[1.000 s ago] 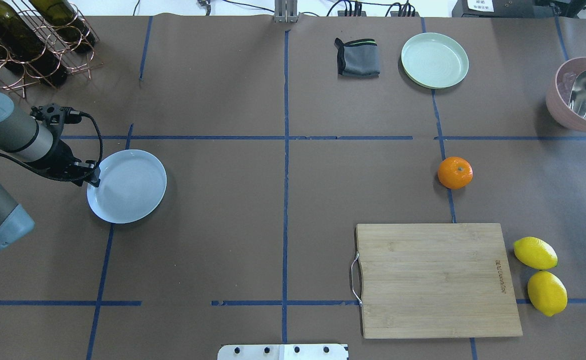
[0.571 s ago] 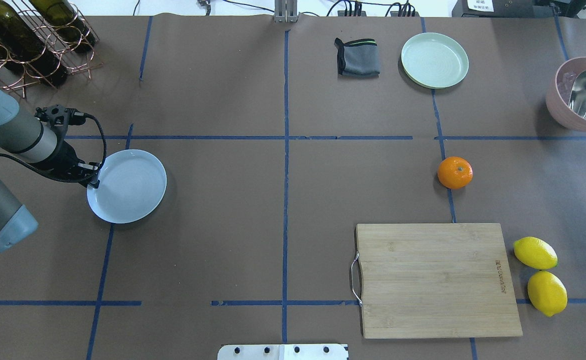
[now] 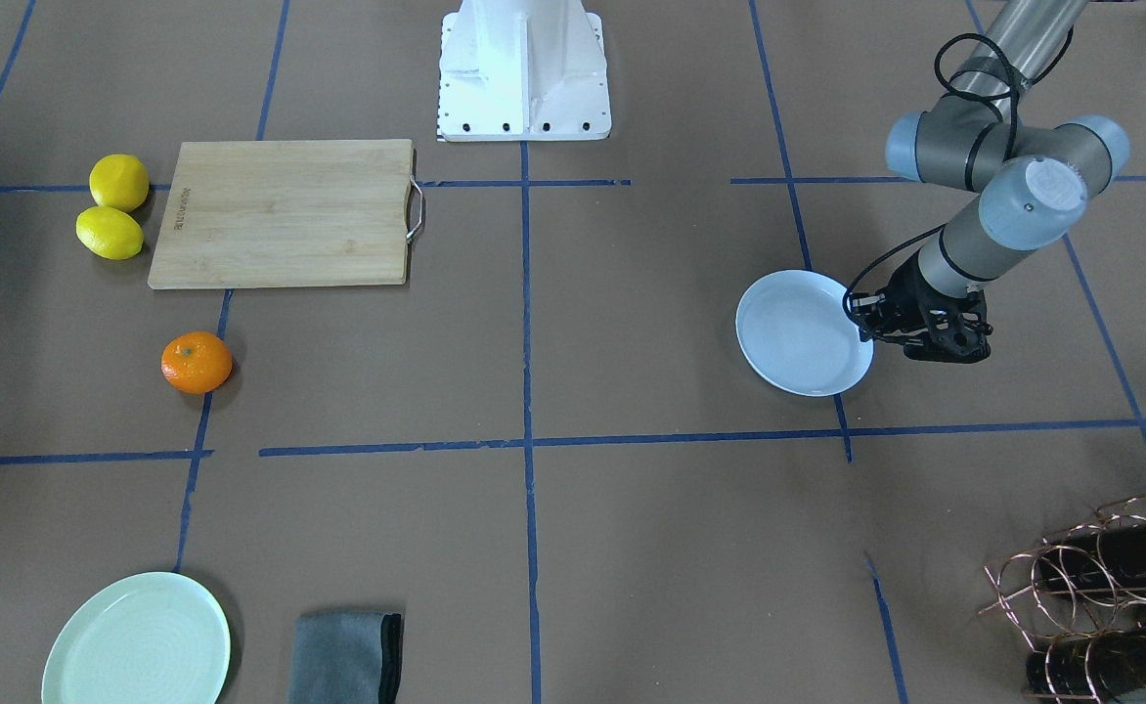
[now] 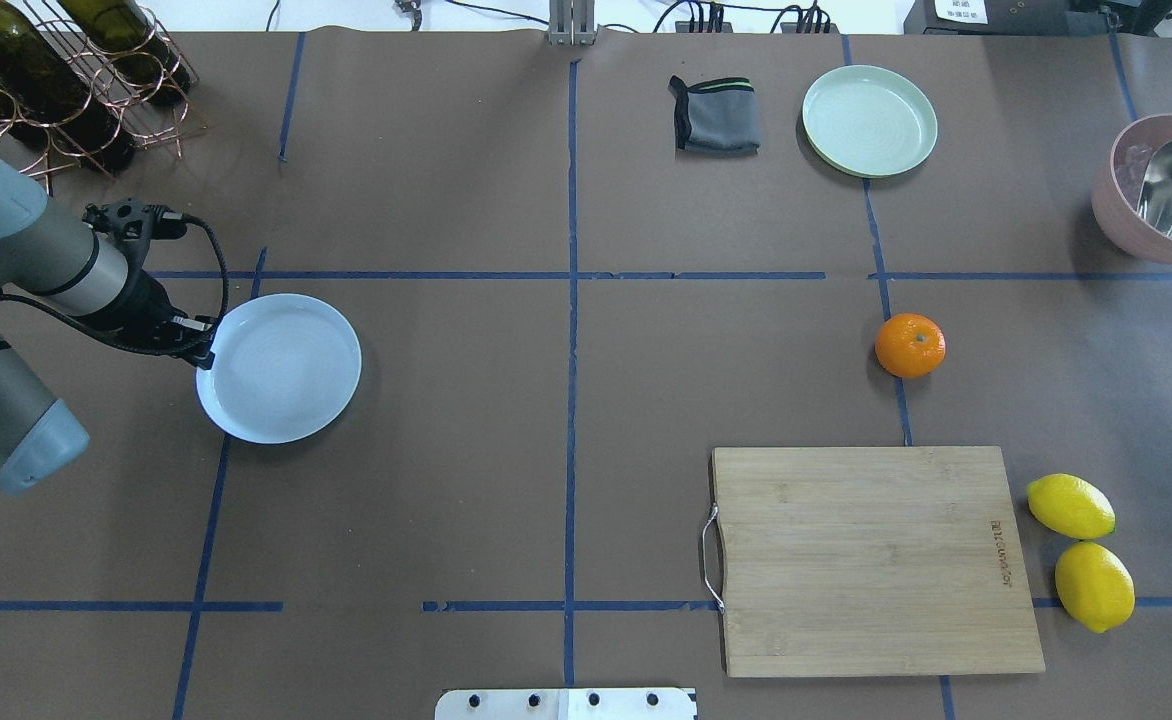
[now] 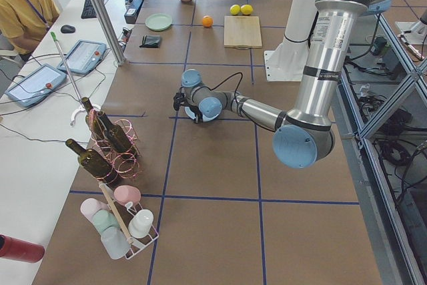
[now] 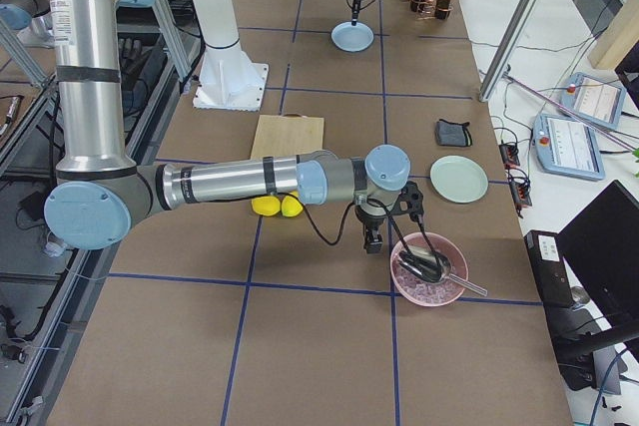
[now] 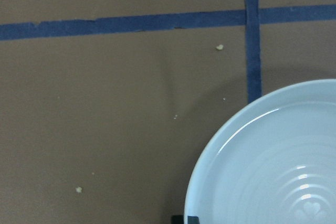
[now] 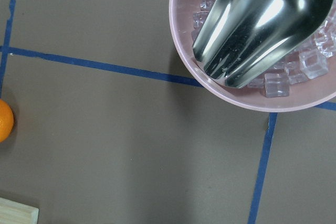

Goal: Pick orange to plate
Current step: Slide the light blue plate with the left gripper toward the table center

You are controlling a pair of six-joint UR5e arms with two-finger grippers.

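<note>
The orange (image 4: 910, 345) lies on the brown table right of centre, beyond the cutting board; it also shows in the front view (image 3: 197, 362) and at the left edge of the right wrist view (image 8: 4, 120). Far to the left, the white plate (image 4: 279, 368) is held just above the table. My left gripper (image 4: 204, 355) is shut on its left rim, with the plate (image 7: 273, 166) filling the lower right of the left wrist view. My right gripper (image 6: 372, 239) hangs next to the pink bowl, well right of the orange; I cannot tell whether it is open or shut.
A wooden cutting board (image 4: 871, 560) lies in front of the orange, with two lemons (image 4: 1071, 505) to its right. A pale green plate (image 4: 869, 120) and a grey cloth (image 4: 716, 115) sit at the back. A pink bowl (image 4: 1116, 215) holds ice and a scoop. A wine rack (image 4: 56, 80) stands back left.
My left gripper has moved right and slightly away from the robot, and the white plate has been carried with it. The orange has not moved.
</note>
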